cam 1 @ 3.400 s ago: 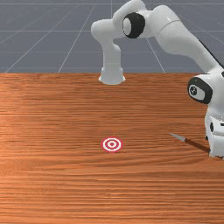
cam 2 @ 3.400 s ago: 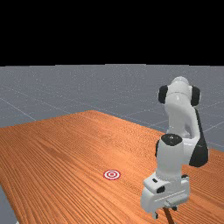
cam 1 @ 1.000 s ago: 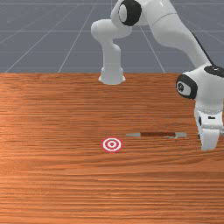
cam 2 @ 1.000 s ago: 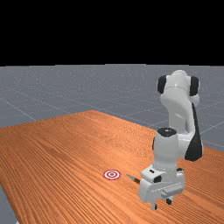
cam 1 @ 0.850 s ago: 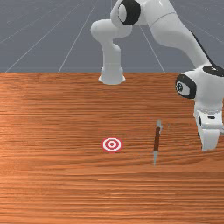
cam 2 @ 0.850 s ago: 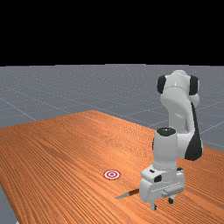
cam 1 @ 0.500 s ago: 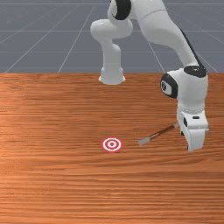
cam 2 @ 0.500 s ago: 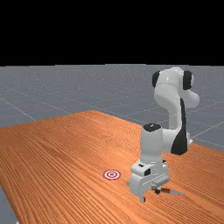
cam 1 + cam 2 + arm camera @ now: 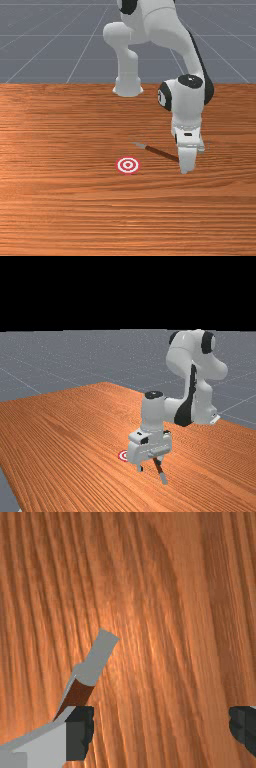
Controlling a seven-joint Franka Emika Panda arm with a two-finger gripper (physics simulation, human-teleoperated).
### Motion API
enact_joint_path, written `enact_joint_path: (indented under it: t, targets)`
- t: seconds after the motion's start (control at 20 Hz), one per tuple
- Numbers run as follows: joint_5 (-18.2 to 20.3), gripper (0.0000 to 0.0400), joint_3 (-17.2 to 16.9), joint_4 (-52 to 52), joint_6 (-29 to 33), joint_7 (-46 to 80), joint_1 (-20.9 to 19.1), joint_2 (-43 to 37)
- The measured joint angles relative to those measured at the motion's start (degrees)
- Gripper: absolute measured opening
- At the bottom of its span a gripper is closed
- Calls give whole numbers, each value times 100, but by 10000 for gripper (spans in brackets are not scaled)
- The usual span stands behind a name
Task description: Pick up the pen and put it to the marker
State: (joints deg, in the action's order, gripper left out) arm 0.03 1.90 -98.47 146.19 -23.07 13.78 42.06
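My gripper [image 9: 149,465] stands low over the table in the far view, its fingers apart. The pen [image 9: 161,152], brown with grey ends, slants beside the hand in the front view, its pointed end toward the left and its other end hidden by the hand. In the wrist view the pen's blunt grey end [image 9: 101,654] lies near one finger of the gripper [image 9: 162,730], and its brown body runs out of sight behind that finger. Nothing is between the two fingertips. The marker, a red and white target [image 9: 128,165], lies left of the hand in the front view.
The wooden table [image 9: 75,210] stretches around the marker and the hand. In the far view the hand covers part of the marker [image 9: 123,456], and the arm reaches in from the right.
The hand has moved toward the front view's left, nearer the marker. The pen has swung round and shifted left there; its pointed end, hidden half a second ago, now shows at its left.
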Motion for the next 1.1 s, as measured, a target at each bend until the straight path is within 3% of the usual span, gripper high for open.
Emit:
enact_joint_path:
  t: [0.1,0.2,0.4,0.55,0.65,0.8,0.85,0.9,1.05,1.1]
  targets:
    - [221,400,89,-374,270,122,-74,-183]
    - [266,400,-139,-198,204,942,257,-86]
    - [165,400,3,-49,152,841,477,-8]
    - [-74,400,-134,-412,202,901,666,-219]
    - [146,400,-65,-770,478,1102,645,-393]
    - [148,400,-108,-1051,616,1349,802,-541]
    - [-160,400,-250,-1111,487,1301,964,-595]
    - [11,400,277,-1311,668,153,420,-679]
    - [56,400,483,-1734,774,-965,-308,-907]
    - [142,400,332,-1821,862,-616,-310,-956]
